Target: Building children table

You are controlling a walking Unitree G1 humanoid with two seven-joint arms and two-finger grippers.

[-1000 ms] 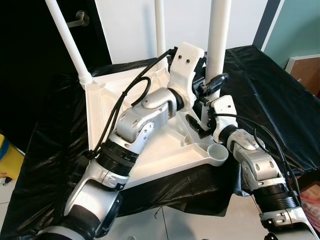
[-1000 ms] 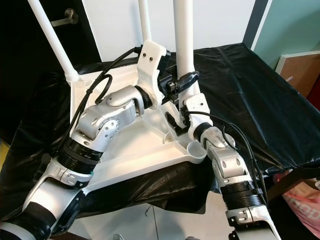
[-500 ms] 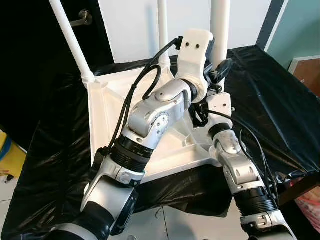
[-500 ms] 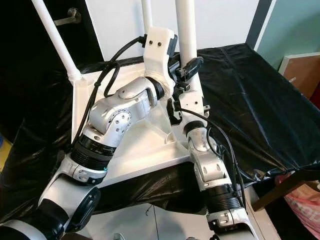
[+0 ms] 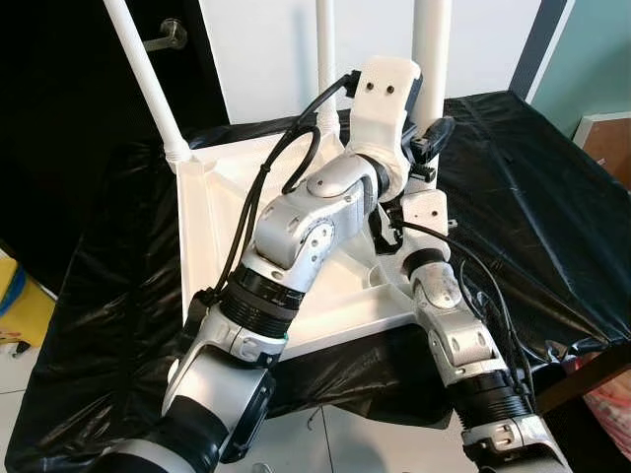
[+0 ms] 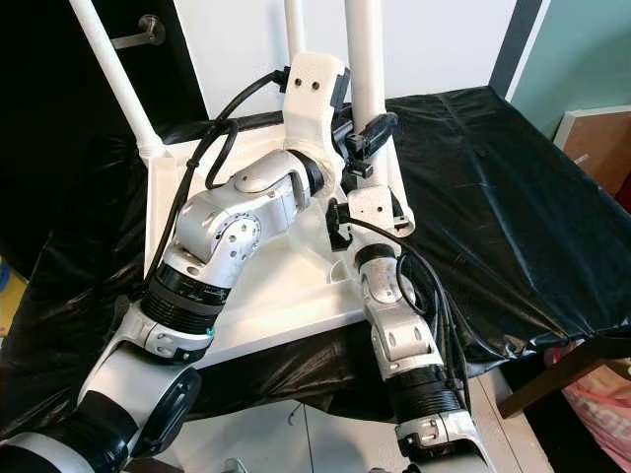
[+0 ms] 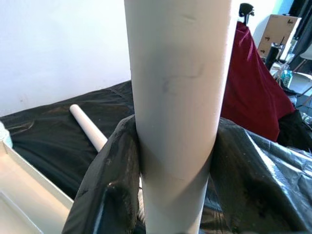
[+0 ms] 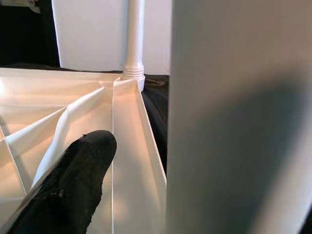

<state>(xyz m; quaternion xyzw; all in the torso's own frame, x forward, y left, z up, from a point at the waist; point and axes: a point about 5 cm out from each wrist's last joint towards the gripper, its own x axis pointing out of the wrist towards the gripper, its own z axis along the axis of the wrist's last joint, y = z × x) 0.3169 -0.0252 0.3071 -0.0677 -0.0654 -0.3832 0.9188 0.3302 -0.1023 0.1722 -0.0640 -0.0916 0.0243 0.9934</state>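
The bench (image 5: 532, 187), draped in black sheeting, carries the upturned white tabletop (image 5: 212, 212). My left hand (image 7: 170, 161) is clamped on its near-right leg (image 7: 178, 73). My right hand (image 6: 367, 133) grips that leg too.

Worktop (image 5: 552, 187): covered in black plastic sheeting.
White upturned tabletop (image 5: 212, 227) rests on it, legs upward; a loose white leg (image 7: 87, 124) lies alongside.

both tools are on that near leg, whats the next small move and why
Probably bring the leg down into its corner socket: the left tool clamps it, the right tool sits against it, and it is held up off the upturned tabletop, not yet in place like the two other legs.
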